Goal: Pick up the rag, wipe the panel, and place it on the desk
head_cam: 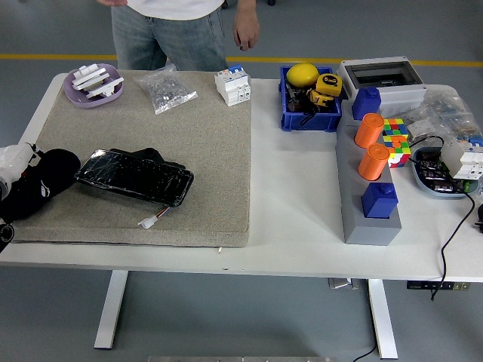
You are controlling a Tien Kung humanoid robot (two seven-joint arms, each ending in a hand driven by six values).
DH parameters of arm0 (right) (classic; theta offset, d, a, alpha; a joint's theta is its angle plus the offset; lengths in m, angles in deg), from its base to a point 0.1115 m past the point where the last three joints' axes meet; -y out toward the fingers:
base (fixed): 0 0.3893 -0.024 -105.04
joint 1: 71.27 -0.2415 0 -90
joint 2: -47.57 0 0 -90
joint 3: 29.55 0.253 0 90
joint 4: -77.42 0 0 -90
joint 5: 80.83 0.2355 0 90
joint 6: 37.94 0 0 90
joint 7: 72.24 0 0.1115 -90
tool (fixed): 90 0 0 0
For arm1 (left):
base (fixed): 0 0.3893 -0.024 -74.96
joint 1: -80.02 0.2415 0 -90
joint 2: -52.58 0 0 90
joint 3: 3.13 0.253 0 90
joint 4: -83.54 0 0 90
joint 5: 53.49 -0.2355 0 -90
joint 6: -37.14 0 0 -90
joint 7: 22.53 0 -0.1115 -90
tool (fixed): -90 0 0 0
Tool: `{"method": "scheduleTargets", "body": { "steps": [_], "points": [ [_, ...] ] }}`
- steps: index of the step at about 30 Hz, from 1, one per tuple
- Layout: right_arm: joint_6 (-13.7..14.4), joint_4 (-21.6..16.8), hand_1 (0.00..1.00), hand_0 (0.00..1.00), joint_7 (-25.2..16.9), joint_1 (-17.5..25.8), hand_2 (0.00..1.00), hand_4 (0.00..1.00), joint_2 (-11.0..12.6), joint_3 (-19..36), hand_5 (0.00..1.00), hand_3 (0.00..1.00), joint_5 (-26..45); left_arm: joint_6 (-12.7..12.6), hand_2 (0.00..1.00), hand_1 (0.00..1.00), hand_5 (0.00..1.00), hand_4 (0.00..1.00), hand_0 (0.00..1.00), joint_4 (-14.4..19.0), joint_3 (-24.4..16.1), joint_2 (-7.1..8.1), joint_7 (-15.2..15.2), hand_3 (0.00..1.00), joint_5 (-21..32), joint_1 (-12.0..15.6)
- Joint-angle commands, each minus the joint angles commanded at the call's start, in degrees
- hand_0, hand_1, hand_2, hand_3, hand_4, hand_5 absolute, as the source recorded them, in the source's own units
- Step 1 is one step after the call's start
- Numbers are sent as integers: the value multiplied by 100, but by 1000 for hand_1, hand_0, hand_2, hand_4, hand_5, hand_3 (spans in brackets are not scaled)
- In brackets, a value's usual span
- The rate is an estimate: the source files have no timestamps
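Rag (45,181) is sitting bunched at the mat's (204,151) left edge, touching the panel (134,177) — the left hand (19,188) is lying against it, grip impossible to tell. Dragging the rag risks shoving the unsecured panel and snagging its loose connector (149,221).

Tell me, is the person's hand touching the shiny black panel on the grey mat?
No. The person's hand hangs beside their body beyond the table's far edge, well apart from the shiny black panel lying on the grey mat.
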Motion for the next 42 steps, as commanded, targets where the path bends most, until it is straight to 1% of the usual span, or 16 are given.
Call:
{"method": "scheduleTargets", "body": {
  "steps": [3, 4, 9, 13, 15, 16, 18, 21, 22, 28, 29, 30, 34, 35, 38, 42],
  "points": [
    [3, 2, 658, 754, -5, 2, 690, 998, 1, -1, 611, 720, -3, 88, 871, 856, 169, 998, 780, 102, -62, 40, 35, 827, 96, 12],
    [2, 2, 657, 754, -6, 4, 691, 998, 0, -3, 608, 718, -1, 98, 889, 859, 208, 998, 781, 119, -85, 53, 27, 840, 116, 15],
    [1, 0, 657, 754, -8, 8, 691, 998, -5, -7, 608, 718, -5, 101, 889, 859, 208, 998, 781, 127, -268, 68, -9, 840, 125, 73],
    [1, 2, 657, 754, -6, 13, 690, 998, 3, -28, 605, 720, -4, 71, 883, 859, 221, 998, 789, 183, -536, 67, -132, 842, 167, 173],
    [2, 3, 657, 754, -6, 17, 690, 998, 7, -35, 605, 720, 0, 53, 883, 859, 221, 998, 789, 200, -691, 62, -259, 842, 229, 229],
    [2, 3, 657, 754, -5, 18, 690, 998, 8, -38, 604, 720, -1, 30, 865, 854, 261, 998, 786, 205, -765, 57, -350, 837, 278, 257],
    [4, 4, 657, 754, -6, 18, 690, 998, 9, -35, 604, 720, 1, 18, 865, 854, 261, 998, 786, 225, -867, 49, -454, 837, 321, 296],
    [3, 6, 657, 754, -5, 18, 690, 998, 4, -34, 604, 720, 4, -15, 865, 854, 261, 998, 786, 284, -1065, 32, -702, 837, 485, 370],
    [3, 8, 657, 754, -6, 19, 690, 998, 2, -32, 604, 719, 6, -27, 858, 846, 317, 998, 784, 305, -1117, 28, -770, 828, 532, 388],
    [-8, 33, 657, 754, -2, 18, 690, 998, -10, -83, 604, 719, 74, -212, 858, 846, 317, 998, 784, 393, -1528, -26, -1321, 828, 1069, 496],
    [-7, 37, 657, 754, -1, 19, 690, 998, -12, -87, 604, 719, 82, -230, 818, 830, 414, 998, 781, 396, -1576, -34, -1367, 807, 1125, 506],
    [-10, 38, 657, 754, -1, 22, 690, 998, -12, -84, 604, 719, 79, -288, 818, 830, 414, 998, 781, 392, -1672, -47, -1491, 807, 1272, 533],
    [-13, 40, 657, 754, 2, 25, 690, 998, -17, -85, 604, 719, 78, -423, 818, 830, 414, 998, 781, 375, -1931, -85, -1791, 807, 1675, 619],
    [-12, 41, 657, 753, 3, 26, 690, 998, -21, -86, 603, 718, 78, -451, 796, 806, 473, 998, 786, 356, -1997, -106, -1847, 785, 1758, 638],
    [-12, 36, 657, 753, 1, 30, 690, 998, -30, -70, 603, 718, 65, -529, 796, 806, 473, 998, 786, 273, -2150, -183, -2027, 785, 2058, 688],
    [-12, 35, 657, 754, 0, 30, 690, 998, -37, -67, 603, 717, 61, -568, 788, 801, 489, 998, 787, 181, -2217, -273, -2132, 780, 2210, 716]
  ]
}}
